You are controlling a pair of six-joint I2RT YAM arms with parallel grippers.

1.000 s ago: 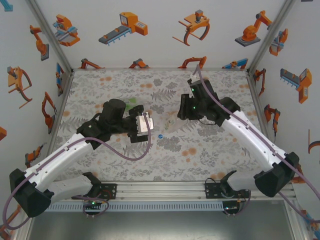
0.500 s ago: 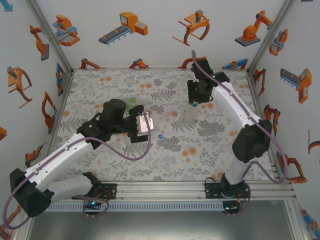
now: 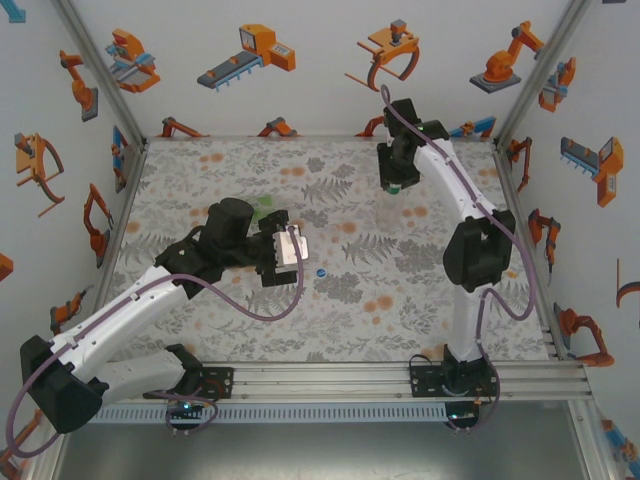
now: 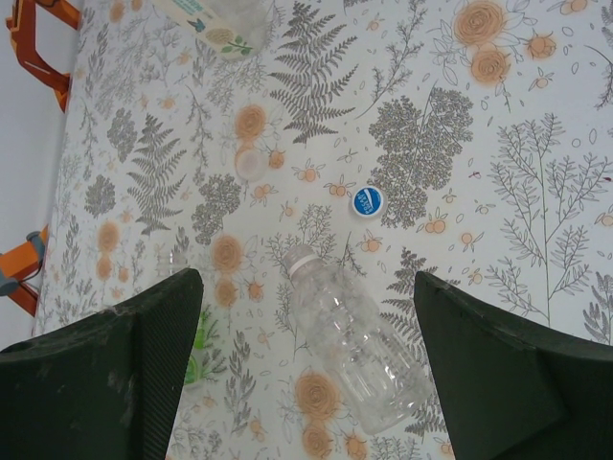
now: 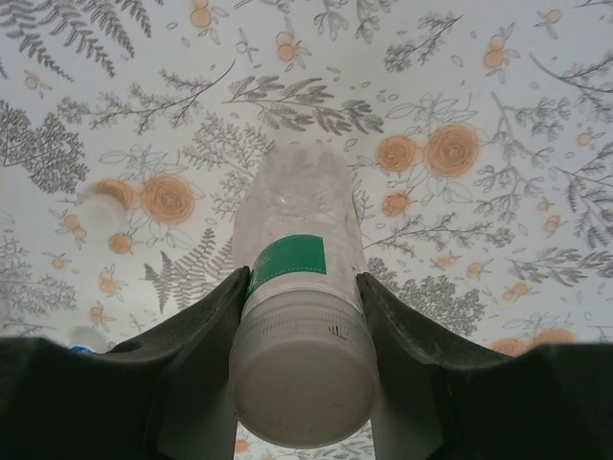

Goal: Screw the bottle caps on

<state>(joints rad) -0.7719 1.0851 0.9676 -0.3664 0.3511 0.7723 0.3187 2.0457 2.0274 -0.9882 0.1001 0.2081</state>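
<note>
**One bottle gripped, one lying between wide jaws**

My left gripper (image 4: 306,283) stands wide. Its two dark fingers (image 4: 144,374) fill the lower corners of the left wrist view and hold nothing. Between them, low in the middle of the frame, the bare clear plastic bottle (image 4: 350,350) lies on its side on the floral-printed table (image 4: 536,115). Its white-ringed neck points to the upper left, and it is apart from both fingers.

Just beyond the neck, at mid-frame, sits the small round blue plastic cap (image 4: 367,201). Further to the upper left is the small round whitish plastic cap (image 4: 249,165). Both lie flat on the table, apart from each other and from the bottle. A small green and clear thing (image 4: 196,345) lies by the inner edge of the finger at the lower left; I cannot tell what it is.

My right gripper (image 5: 303,278) is clamped on the clear plastic bottle with the green label (image 5: 287,261), a finger pressed to either side. A pale round end faces my camera at the bottom centre; I cannot tell whether it is base or top.

In the top view the right gripper (image 3: 394,188) is at the upper middle, well apart from the left gripper (image 3: 292,248) at centre left.
</note>
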